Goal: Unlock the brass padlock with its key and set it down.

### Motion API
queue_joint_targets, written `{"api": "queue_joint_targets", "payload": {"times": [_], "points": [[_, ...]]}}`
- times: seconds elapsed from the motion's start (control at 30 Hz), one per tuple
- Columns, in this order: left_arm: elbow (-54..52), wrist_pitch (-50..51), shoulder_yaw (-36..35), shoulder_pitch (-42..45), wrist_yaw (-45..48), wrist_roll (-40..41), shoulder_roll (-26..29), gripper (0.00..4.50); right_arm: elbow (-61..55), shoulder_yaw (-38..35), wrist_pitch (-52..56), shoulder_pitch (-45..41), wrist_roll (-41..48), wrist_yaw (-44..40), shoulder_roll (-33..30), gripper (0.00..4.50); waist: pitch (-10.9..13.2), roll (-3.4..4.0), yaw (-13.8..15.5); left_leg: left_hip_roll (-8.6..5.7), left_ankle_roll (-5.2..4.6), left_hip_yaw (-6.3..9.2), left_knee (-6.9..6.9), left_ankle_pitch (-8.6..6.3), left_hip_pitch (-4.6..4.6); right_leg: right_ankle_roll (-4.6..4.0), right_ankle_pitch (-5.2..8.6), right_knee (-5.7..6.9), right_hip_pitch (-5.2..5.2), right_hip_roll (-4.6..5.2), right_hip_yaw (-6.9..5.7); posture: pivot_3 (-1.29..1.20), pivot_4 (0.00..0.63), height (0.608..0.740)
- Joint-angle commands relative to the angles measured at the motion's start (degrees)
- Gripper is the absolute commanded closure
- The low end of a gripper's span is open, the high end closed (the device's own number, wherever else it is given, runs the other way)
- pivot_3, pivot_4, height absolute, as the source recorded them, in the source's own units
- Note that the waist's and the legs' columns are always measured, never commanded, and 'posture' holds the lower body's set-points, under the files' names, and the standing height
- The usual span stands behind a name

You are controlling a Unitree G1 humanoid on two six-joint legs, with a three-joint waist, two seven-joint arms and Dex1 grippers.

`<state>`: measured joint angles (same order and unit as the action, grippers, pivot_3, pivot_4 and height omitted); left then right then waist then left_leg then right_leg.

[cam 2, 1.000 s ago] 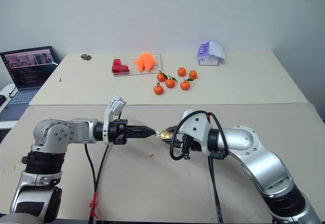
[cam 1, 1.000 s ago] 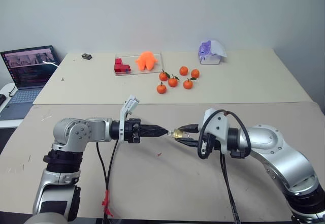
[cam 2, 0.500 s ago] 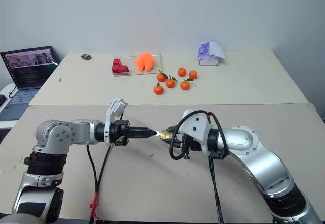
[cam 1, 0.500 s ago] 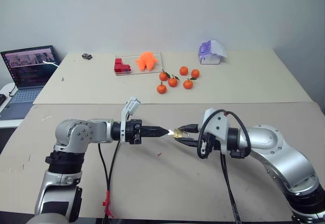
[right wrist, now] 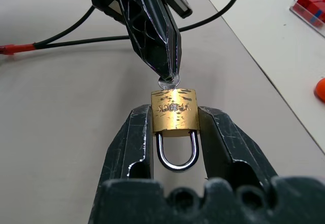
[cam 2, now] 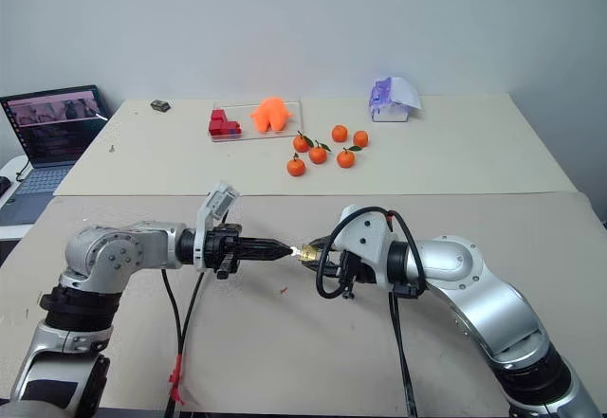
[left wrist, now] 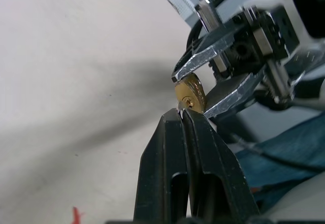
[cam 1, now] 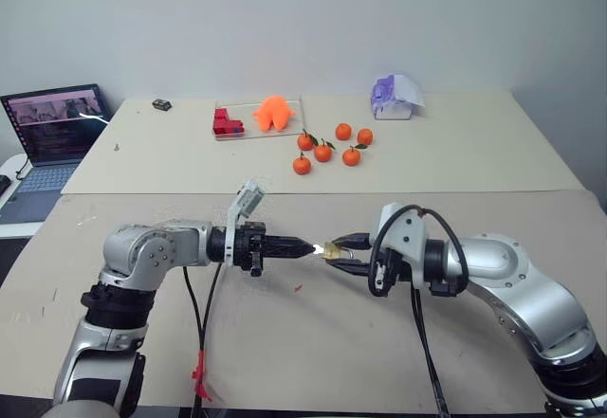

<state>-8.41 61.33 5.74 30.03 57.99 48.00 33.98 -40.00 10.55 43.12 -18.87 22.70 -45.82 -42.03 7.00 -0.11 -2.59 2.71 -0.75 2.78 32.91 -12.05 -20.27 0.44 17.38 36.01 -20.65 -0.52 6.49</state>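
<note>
— Right gripper (right wrist: 173, 132) has its fingers clamped on the sides of the brass padlock (right wrist: 173, 115), held in the air above the near surface (cam 1: 313, 342), keyhole end towards the other arm. Shackle looks seated in the body, so I'd call it locked.

— And the left?

— Left gripper (left wrist: 181, 113), fingers pressed together, pinching the key (right wrist: 169, 83), whose round head sits right at the keyway end of the lock. It looks inserted, though I can't see the blade.

— So the step is the turn itself?

— That's my read. Next it needs a roll of the left wrist while the right holds firm, until the shackle pops.

— Any containers?

— A clear tray (cam 1: 292, 120) on the far surface, holding red blocks (cam 1: 227, 123) and an orange toy (cam 1: 273, 112). Tangerines (cam 1: 326, 147) sit loose nearby, outside it.
</note>
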Motion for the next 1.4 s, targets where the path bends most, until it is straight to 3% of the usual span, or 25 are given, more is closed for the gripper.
{"api": "queue_joint_targets", "payload": {"times": [0.03, 0.53, 0.8, 0.93, 1.03, 1.27, 1.4], "points": [[-4.7, -10.1, 3.6, 0.2, 7.1, -4.6, 1.2, 4.40, -2.3, -1.7, 0.4, -1.6, 0.9, 0.9, 0.0, 3.58, 0.0, 0.01, 0.0, 0.00, 0.00, 0.00, 0.00, 0.00, 0.00, 0.00, 0.00, -0.01, 0.00, 0.01, 0.00, 0.00, 0.150, 0.735], [-5.4, -25.4, 7.4, 0.1, 17.4, -14.0, 3.2, 4.40, -2.8, -2.1, 1.2, -1.6, 1.6, 1.5, -0.4, 3.58, 0.1, -0.08, -0.1, 0.01, -0.04, -0.03, -0.02, -0.02, -0.04, 0.00, 0.01, -0.04, 0.01, -0.02, 0.02, 0.00, 0.150, 0.735], [-4.4, -24.1, 6.3, 0.6, 15.3, -13.9, 2.2, 4.40, -2.6, -1.9, 1.1, -1.7, 1.7, 1.5, -0.6, 3.58, 0.1, -0.09, 0.0, 0.01, -0.05, -0.02, 0.01, -0.02, -0.04, 0.00, 0.01, -0.03, 0.01, -0.02, 0.00, 0.00, 0.150, 0.735], [-2.3, -12.7, 6.3, 1.4, 12.9, -10.5, 1.9, 4.40, -2.3, -1.7, 1.0, -2.1, 1.6, 1.5, -0.6, 3.58, 0.1, -0.12, 0.0, 0.01, -0.06, -0.01, 0.03, -0.03, -0.05, 0.01, 0.01, -0.01, 0.01, -0.02, -0.02, 0.00, 0.150, 0.735], [-0.8, 6.4, 2.4, 1.4, 9.2, -0.3, 0.4, 4.40, -2.4, -2.0, 1.1, -2.1, 1.9, 1.5, -0.7, 3.58, 0.1, -0.16, -0.1, 0.00, -0.07, -0.01, 0.09, -0.03, -0.05, 0.02, 0.02, 0.03, 0.00, -0.02, -0.03, 0.00, 0.150, 0.735], [1.8, 22.5, -7.2, 1.3, 1.5, 9.5, -3.9, 4.40, -1.8, -2.7, 0.6, -1.0, 2.2, 1.2, -1.8, 3.58, 0.1, -0.14, -0.1, 0.01, -0.13, 0.03, 0.10, -0.07, -0.06, 0.03, 0.03, 0.06, -0.04, -0.04, -0.04, 0.00, 0.150, 0.735], [0.8, 25.7, -8.6, -0.4, -1.3, 11.1, -4.3, 4.40, -0.5, -2.7, -0.2, -0.3, 2.0, 0.8, -2.0, 3.58, 0.1, -0.14, 0.0, 0.01, -0.12, 0.04, 0.10, -0.07, -0.04, 0.03, 0.02, 0.07, -0.03, -0.03, -0.06, 0.00, 0.150, 0.735]]}}
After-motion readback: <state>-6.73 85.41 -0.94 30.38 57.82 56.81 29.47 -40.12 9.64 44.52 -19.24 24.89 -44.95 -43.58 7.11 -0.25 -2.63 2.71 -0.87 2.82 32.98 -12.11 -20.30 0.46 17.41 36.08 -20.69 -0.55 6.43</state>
